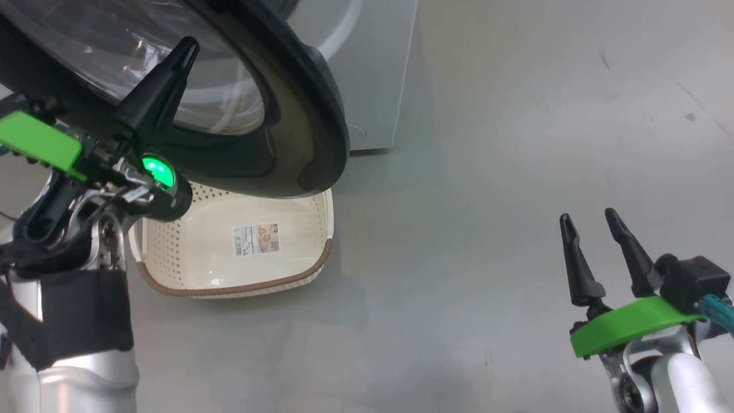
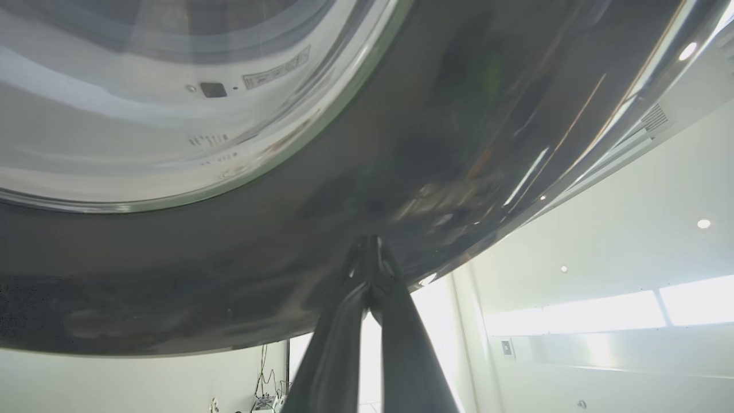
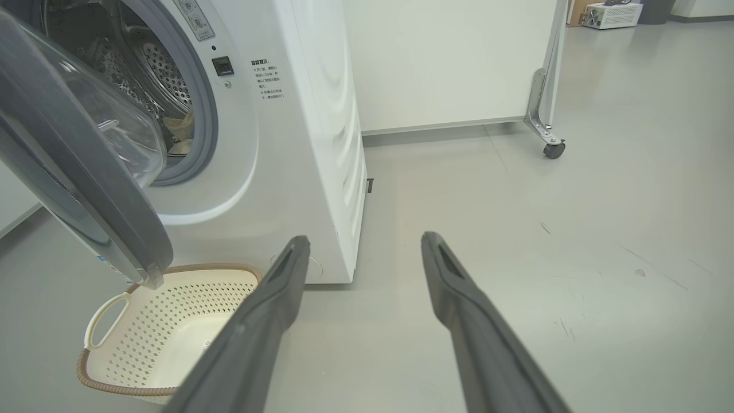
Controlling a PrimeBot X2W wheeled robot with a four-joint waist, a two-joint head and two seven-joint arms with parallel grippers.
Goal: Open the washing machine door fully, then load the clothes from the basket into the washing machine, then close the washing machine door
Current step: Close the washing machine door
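left gripper [image 1: 188,46]: your fingers sit together, tips on the door [image 1: 312,132] rim.
door: partway open on the washing machine [image 3: 298,143].
basket [image 1: 241,289]: on the floor before the washing machine, under the door.
clothes [image 3: 178,135]: pale fabric inside the washing machine.
right gripper [image 1: 590,221]: your fingers stand apart, right of the washing machine.

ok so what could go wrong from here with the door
1. The shut left gripper seems only to press its tips on the glossy rim of the washing machine door; it could slip off.
2. The clothes seem to lie near the drum's mouth and might get pinched as the door shuts.
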